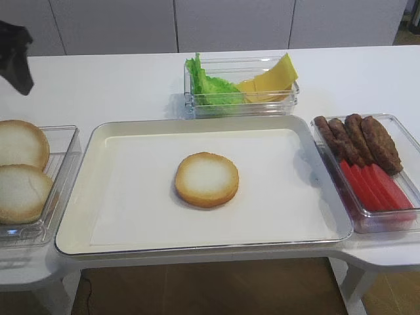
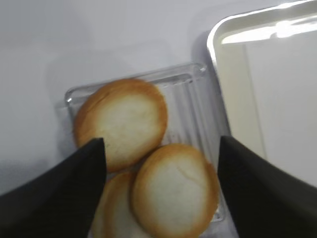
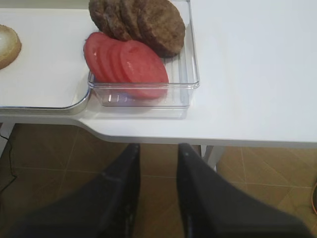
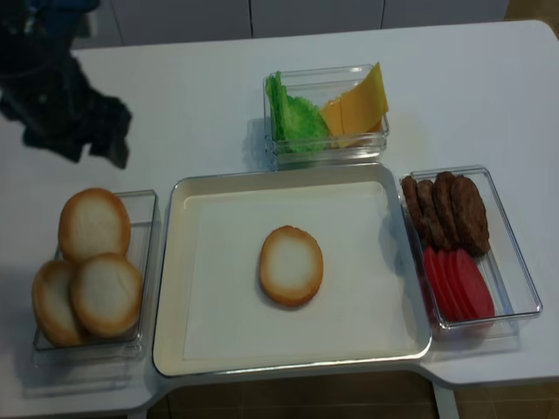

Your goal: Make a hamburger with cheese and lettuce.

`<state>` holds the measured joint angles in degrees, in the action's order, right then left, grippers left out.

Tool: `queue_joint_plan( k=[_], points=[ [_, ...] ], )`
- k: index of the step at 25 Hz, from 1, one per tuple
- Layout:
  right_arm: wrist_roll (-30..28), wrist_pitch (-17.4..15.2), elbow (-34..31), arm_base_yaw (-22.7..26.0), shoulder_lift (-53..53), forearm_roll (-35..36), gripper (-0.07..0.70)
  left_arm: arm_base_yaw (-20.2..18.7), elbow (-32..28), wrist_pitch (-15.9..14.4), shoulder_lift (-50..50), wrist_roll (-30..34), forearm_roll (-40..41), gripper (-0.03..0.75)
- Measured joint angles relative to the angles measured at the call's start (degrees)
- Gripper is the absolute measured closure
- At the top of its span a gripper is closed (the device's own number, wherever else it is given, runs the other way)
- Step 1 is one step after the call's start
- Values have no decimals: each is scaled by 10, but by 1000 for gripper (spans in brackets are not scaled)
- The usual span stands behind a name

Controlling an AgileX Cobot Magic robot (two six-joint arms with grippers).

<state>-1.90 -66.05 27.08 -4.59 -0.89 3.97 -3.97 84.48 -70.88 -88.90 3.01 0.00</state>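
Observation:
The hamburger's bun slice [image 1: 207, 179] lies flat in the middle of the white tray [image 1: 131, 138]; it also shows in the second high view [image 4: 291, 265] and at the left edge of the right wrist view [image 3: 7, 45]. The lettuce [image 1: 209, 85] and the cheese [image 1: 272, 80] stand in a clear box behind the tray. My left gripper [image 2: 161, 144] is open wide and empty, hovering above the buns at the far left [image 4: 92, 147]. My right gripper [image 3: 158, 148] is mostly shut and empty, above and in front of the table's right front edge.
A clear box [image 1: 65, 141] at the left holds three larger buns [image 2: 176, 191]. A clear box [image 1: 407, 134] at the right holds brown patties [image 1: 359, 139] and red tomato slices [image 1: 375, 187]. The tray's raised rim [image 2: 214, 54] lies beside the bun box.

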Motion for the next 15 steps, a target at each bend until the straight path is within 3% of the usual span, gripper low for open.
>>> queue_joint_plan(
  k=[10, 15],
  points=[
    [0, 1, 0, 0, 0, 0, 433, 111, -162, -1, 178, -14, 39, 203],
    [0, 1, 0, 0, 0, 0, 433, 126, -243, -3, 296, -38, 80, 203]
  ],
)
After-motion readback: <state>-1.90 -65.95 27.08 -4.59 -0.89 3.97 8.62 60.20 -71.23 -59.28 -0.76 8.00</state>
